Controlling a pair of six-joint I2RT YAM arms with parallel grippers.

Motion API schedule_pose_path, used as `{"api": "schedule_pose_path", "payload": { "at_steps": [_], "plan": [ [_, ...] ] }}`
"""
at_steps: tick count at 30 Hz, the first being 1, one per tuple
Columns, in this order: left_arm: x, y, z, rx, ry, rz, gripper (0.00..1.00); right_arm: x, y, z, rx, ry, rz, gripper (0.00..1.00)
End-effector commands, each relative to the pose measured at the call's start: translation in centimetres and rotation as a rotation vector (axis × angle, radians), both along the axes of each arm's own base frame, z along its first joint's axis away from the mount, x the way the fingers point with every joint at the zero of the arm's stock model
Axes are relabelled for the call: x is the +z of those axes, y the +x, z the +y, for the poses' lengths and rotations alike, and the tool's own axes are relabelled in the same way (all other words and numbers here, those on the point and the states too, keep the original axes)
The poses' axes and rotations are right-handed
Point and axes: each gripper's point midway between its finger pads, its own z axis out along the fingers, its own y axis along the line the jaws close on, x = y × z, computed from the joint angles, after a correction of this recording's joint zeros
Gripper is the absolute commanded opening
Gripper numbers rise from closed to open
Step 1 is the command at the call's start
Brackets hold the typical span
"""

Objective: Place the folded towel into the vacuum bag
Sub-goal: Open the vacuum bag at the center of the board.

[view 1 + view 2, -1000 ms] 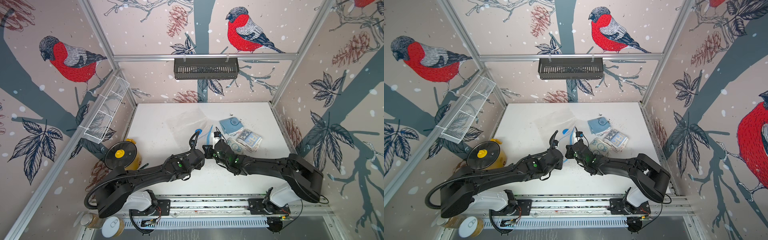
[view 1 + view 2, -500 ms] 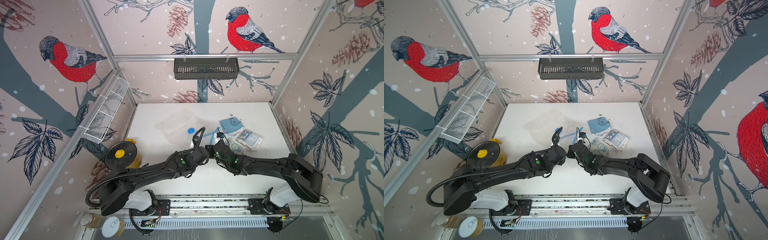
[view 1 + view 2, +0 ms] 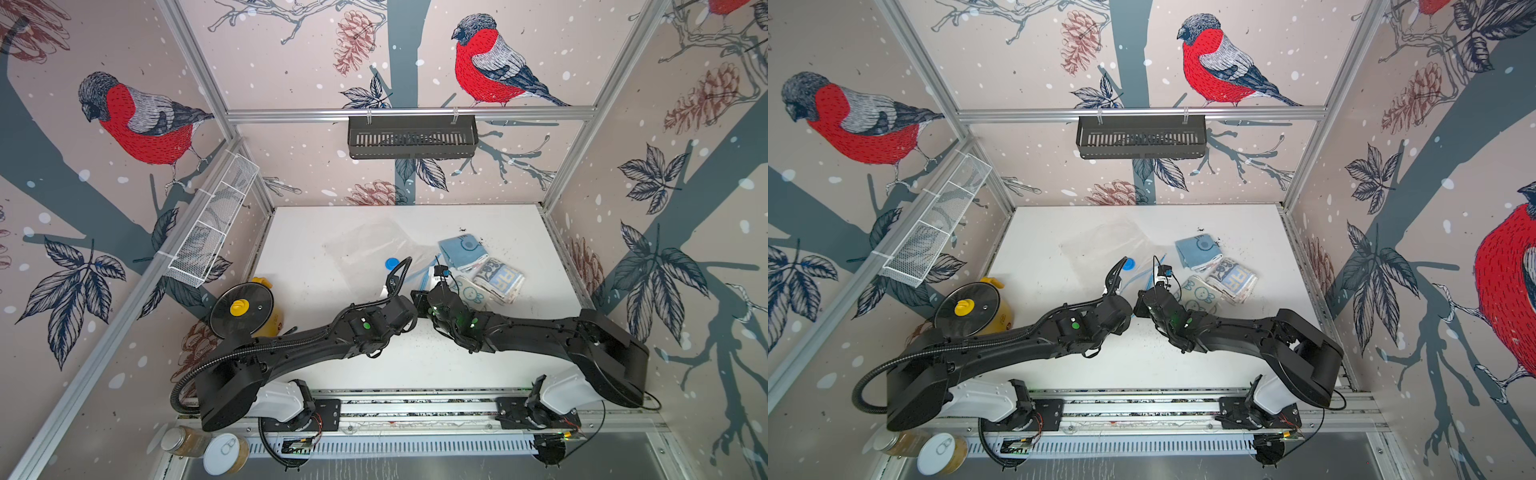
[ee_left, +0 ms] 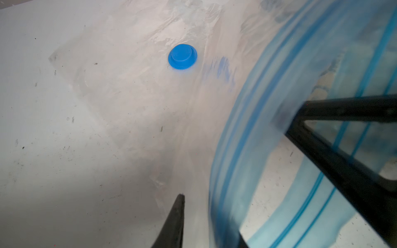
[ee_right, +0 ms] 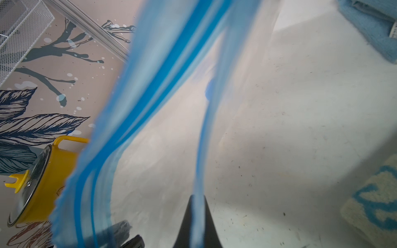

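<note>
Right gripper (image 5: 196, 200) is clamped on the blue zip strip (image 5: 150, 81) of the vacuum bag (image 3: 365, 249) and holds that edge up off the table (image 3: 316, 340). The strip runs blurred and twisted away from its tips in the right wrist view.

The left gripper (image 4: 231, 157) has its jaws parted, with the same strip passing between the two black fingers (image 4: 177, 214). Whether either finger touches the plastic cannot be told through the blur.

The clear body of the bag lies flat on the table toward the back, left of centre in both top views. Its round blue cap (image 3: 391, 263) sits on top near the raised mouth edge, just beyond the left gripper. The mouth faces the two arms, which meet wrist to wrist at the middle of the table.

Three folded towels lie outside the bag, to its right. The blue towel (image 3: 463, 250) is farthest back. The printed towel (image 3: 500, 280) is just beside it, nearer the right wall. The pale towel (image 3: 473, 294) touches the printed one, and its near edge is hidden under the right arm.

A yellow pot (image 3: 243, 309) with a glass lid stands on the table at its left edge.
</note>
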Motion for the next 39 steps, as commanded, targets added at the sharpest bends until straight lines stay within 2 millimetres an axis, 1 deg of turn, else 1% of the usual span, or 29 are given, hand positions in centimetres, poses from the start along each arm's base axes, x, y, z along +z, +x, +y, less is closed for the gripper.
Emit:
{"api": "schedule_pose_path", "payload": {
  "at_steps": [1,8,12,17,19,20,21,22,25,28,32,36,39],
  "plan": [
    [-0.1,-0.2,-0.2,-0.010,-0.005,0.007,0.18,0.5,-0.2,0.5,0.022,0.017,-0.016,0.01],
    [0.3,-1.0,-0.6,-0.053,-0.049,0.036,0.18,0.5,0.3,-0.2,-0.016,-0.010,-0.027,0.01],
    [-0.1,-1.4,-0.4,-0.065,-0.020,0.064,0.15,0.5,0.5,-0.5,-0.026,-0.030,-0.035,0.01],
    [-0.3,-1.6,-0.4,-0.078,-0.006,0.080,0.15,0.7,0.8,-0.5,-0.033,-0.038,-0.045,0.01],
    [-0.4,-1.6,-0.4,-0.078,0.004,0.084,0.11,0.8,0.9,-0.5,-0.034,-0.039,-0.046,0.01],
    [-0.4,-1.5,-0.4,-0.076,0.010,0.083,0.08,0.8,0.9,-0.6,-0.034,-0.041,-0.046,0.01],
    [-0.4,-1.5,-0.4,-0.076,0.012,0.084,0.03,0.8,0.9,-0.5,-0.034,-0.039,-0.047,0.01],
    [-0.4,-1.5,-0.4,-0.075,0.016,0.085,0.00,0.8,0.9,-0.5,-0.033,-0.040,-0.047,0.01],
    [-0.1,-1.2,-0.3,-0.063,0.023,0.076,0.00,0.6,0.9,-0.5,-0.032,-0.043,-0.042,0.01],
    [0.8,-0.7,-0.2,-0.045,0.026,0.047,0.00,0.4,0.9,-0.4,-0.031,-0.040,-0.033,0.01],
    [2.6,0.4,0.2,-0.003,0.042,-0.019,0.00,0.0,1.0,-0.2,-0.039,-0.053,-0.015,0.01],
    [4.5,1.6,0.3,0.016,0.083,-0.096,0.00,-0.7,1.5,-0.8,-0.089,-0.079,0.014,0.02],
    [5.2,2.2,0.5,0.021,0.131,-0.131,0.00,-1.1,1.7,-1.3,-0.130,-0.086,0.029,0.02]
  ]
}}
